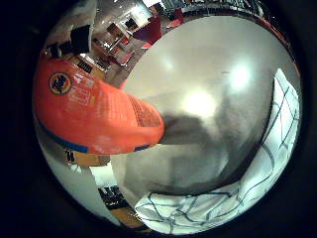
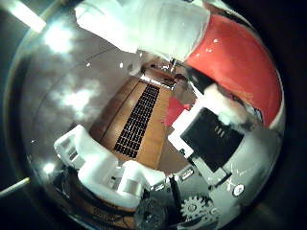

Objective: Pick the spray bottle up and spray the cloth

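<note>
The orange spray bottle (image 1: 89,104) fills much of the little finger side palm view, close to the palm, and casts a shadow on the pale table (image 1: 213,69) below it. Its orange body and white upper part (image 2: 230,53) also loom in the thumb side palm view. My right hand (image 2: 206,144) shows there as white and black fingers (image 2: 96,163) curled in beside the bottle. A white cloth with dark grid lines (image 1: 272,149) lies on the table along its edge, away from the bottle.
Beyond the table's far edge stand room furniture and a red chair (image 1: 151,30). In the thumb side palm view a wooden surface with a dark grille (image 2: 139,115) lies below.
</note>
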Robot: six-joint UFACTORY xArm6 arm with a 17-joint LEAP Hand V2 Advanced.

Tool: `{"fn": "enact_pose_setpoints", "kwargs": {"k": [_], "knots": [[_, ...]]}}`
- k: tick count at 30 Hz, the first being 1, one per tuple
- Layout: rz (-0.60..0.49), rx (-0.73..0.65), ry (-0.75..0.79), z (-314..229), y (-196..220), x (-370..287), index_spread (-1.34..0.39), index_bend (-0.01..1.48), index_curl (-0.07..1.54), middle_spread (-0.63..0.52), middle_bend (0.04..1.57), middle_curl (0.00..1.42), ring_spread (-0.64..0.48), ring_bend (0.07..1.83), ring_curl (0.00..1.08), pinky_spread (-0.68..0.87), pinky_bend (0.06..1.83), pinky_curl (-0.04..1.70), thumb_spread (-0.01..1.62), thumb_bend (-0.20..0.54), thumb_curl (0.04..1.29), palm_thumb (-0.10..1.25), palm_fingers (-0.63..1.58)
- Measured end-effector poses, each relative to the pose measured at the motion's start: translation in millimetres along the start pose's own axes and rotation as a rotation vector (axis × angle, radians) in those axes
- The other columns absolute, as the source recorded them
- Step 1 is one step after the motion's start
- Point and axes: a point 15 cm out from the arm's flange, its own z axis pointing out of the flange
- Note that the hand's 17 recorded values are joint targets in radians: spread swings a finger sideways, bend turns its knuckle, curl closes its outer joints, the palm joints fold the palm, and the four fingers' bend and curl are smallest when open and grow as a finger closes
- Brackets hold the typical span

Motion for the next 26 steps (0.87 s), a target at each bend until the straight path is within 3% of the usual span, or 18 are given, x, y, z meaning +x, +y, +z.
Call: {"fn": "enact_pose_setpoints", "kwargs": {"k": [3,4,10,16,26], "knots": [[-0.001,0.007,0.009,-5.8,-2.4,1.0,-0.37,0.43,0.7,-0.14,1.04,0.61,-0.24,1.18,0.53,-0.19,0.62,0.87,0.89,-0.026,0.65,0.83,0.27],[0.001,0.007,0.012,-7.1,-2.5,1.8,-0.37,0.45,0.69,-0.14,1.0,0.6,-0.22,1.11,0.51,-0.07,0.59,0.86,0.94,-0.025,0.63,0.82,0.2],[0.033,-0.016,0.046,-22.1,13.5,8.9,-0.31,0.38,0.59,-0.09,0.79,0.54,-0.09,0.87,0.43,0.38,0.55,0.73,1.02,-0.027,0.55,0.76,0.1],[0.046,0.014,0.075,-50.7,19.8,16.2,-0.29,0.33,0.53,-0.07,0.7,0.51,-0.04,0.77,0.39,0.51,0.49,0.61,1.03,-0.023,0.51,0.75,0.18],[0.074,0.04,0.115,-85.4,46.2,28.8,-0.27,0.28,0.49,-0.08,0.59,0.5,-0.04,0.66,0.36,0.52,0.44,0.49,1.03,-0.023,0.48,0.74,0.29]]}}
